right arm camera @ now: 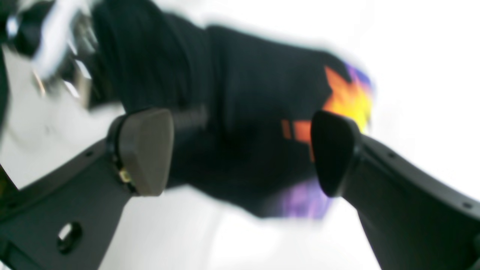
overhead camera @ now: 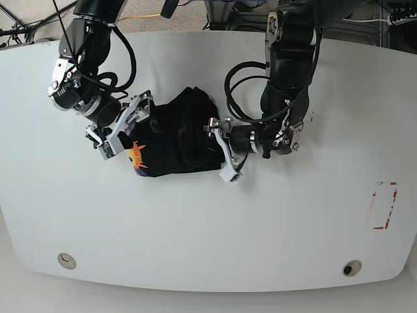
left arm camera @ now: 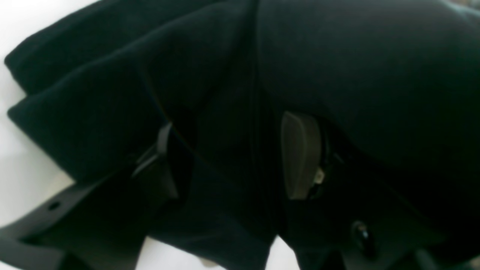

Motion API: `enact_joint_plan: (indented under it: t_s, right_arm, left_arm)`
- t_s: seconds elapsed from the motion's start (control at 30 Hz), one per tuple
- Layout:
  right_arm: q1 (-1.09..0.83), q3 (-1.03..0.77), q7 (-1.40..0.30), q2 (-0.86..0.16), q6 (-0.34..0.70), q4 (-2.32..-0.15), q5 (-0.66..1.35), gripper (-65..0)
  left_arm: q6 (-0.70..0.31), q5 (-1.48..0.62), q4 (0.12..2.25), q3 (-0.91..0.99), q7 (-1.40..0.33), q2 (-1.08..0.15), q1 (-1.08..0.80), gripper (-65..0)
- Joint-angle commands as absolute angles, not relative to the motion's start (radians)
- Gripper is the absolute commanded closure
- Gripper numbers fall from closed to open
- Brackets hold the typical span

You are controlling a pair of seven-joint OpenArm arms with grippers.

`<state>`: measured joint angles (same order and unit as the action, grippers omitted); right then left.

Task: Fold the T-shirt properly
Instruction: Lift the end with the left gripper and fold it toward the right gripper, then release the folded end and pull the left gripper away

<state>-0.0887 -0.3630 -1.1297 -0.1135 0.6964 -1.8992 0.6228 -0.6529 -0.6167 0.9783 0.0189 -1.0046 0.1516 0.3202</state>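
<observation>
Both grippers are sitting at opposite ends of the soft black fabric T-shirt (overhead camera: pixel 176 137), which is lying bunched into a compact bundle on the white tabletop (overhead camera: pixel 260 235), a little left of centre in the base view. The right gripper (right arm camera: pixel 240 153) is standing with its jaws wide apart and nothing between the pads, the shirt's orange, yellow and purple print (right arm camera: pixel 345 99) showing behind them. The left gripper (left arm camera: pixel 240 153) is also showing its jaws apart, but folds of black cloth are draped over and around them, so I cannot tell whether any fabric is caught on a pad. Judging from this, the step in hand looks like a release after bringing the two ends together. To do it well, each arm is best drawn straight back and slightly up, so that no layer is dragged open, and the left one should be moving slowly until the cloth is seen slipping off its fingers. The bundle looks lumpy rather than flat, so some smoothing is probably needed. The sleeves, collar and hem cannot be made out anywhere; the left wrist view is nearly all dark cloth, and the right wrist view is blurred.
</observation>
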Motion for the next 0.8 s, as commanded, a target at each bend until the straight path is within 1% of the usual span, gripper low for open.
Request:
enact_joint_plan:
  t_s: [0.0,0.1,0.23,0.33,0.37,0.53,0.67,0.77]
  right_arm:
    - [-0.084,-0.364,-1.109,-0.136,0.698,-1.923,0.639,-54.7]
    - [-0.084,-0.364,-1.109,-0.136,0.698,-1.923,0.639,-54.7]
    - [-0.085,-0.355,-1.112,-0.136,0.698,-1.937,0.639,-54.7]
    - [-0.079,-0.325,-1.112,-0.134,0.698,-1.945,0.639,-54.7]
    - [-0.074,-0.292,-1.112,-0.136,0.698,-1.945,0.639,-54.7]
    - [-0.028,-0.173,-1.112,-0.134,0.698,-1.94,0.628,-54.7]
    - [0.015,-0.108,-1.11,-0.128,0.698,-1.929,0.627,-54.7]
    - [0.09,-0.044,-1.107,-0.127,0.698,-1.839,0.627,-54.7]
  left_arm:
    - [-0.688,-0.714,1.033,0.019,-1.01,0.11,0.34,-35.3]
    - [-0.698,-0.823,1.119,0.019,-1.012,0.07,0.331,-35.3]
    - [-0.698,-0.974,1.231,0.019,-1.047,-0.018,0.297,-35.3]
    - [-0.698,-1.061,1.28,0.024,-1.086,-0.117,0.285,-35.3]
    - [-0.698,-1.086,1.297,0.033,-1.09,-0.17,0.28,-35.3]
    - [-0.698,-1.142,1.331,0.117,-1.092,-0.323,0.217,-35.3]
    - [-0.698,-1.17,1.328,0.205,-1.092,-0.395,0.168,-35.3]
    - [-0.698,-1.17,1.331,0.286,-1.092,-0.427,0.124,-35.3]
